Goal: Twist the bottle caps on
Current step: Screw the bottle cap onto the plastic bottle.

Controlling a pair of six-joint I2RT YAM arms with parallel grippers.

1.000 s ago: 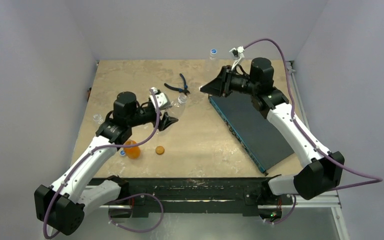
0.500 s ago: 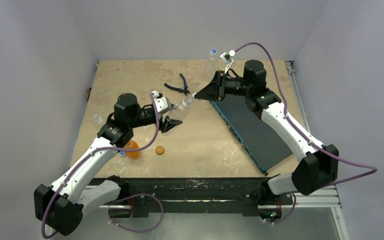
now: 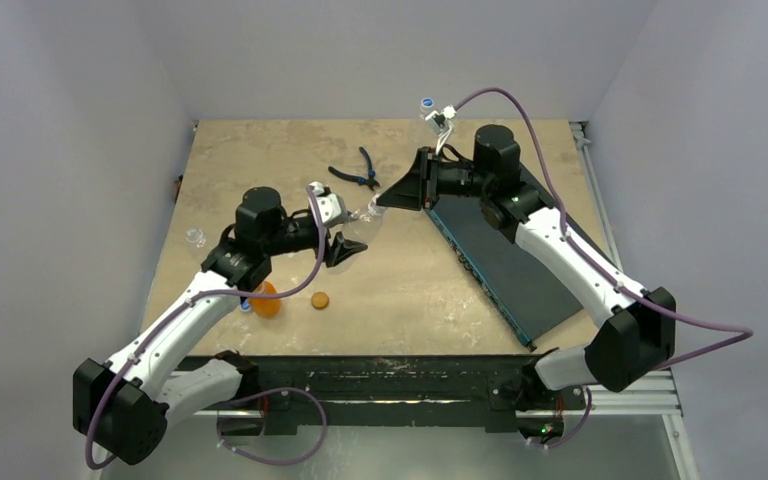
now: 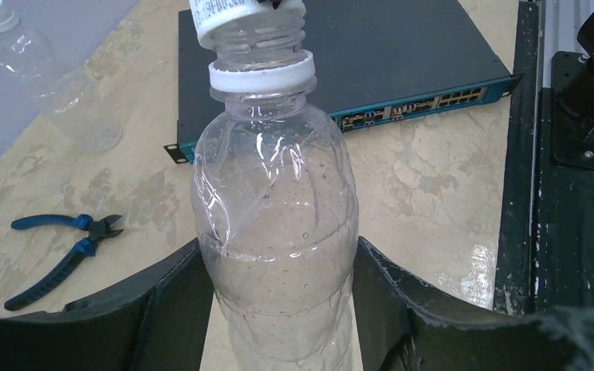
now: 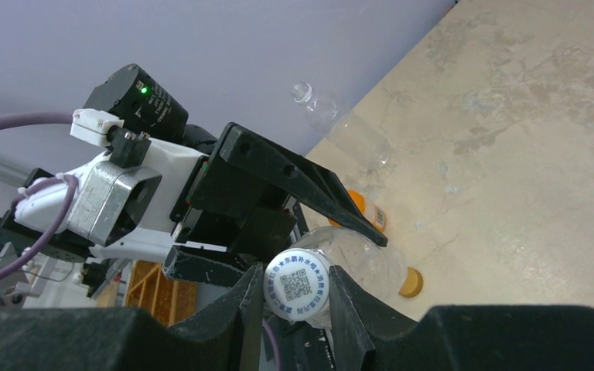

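Right gripper (image 5: 297, 301) pinches white cap (image 5: 297, 284).
Left gripper (image 4: 278, 309) clamps clear bottle (image 4: 274, 224) steady for threading, over the middle of the table.

The light is soft and even with weak shadows, white glare streaks cross the clear bottle (image 4: 274, 193), and the table (image 4: 425, 178) right of it shines faintly.

Overhead view; both close wrist views sharing bottle (image 4: 274, 232)
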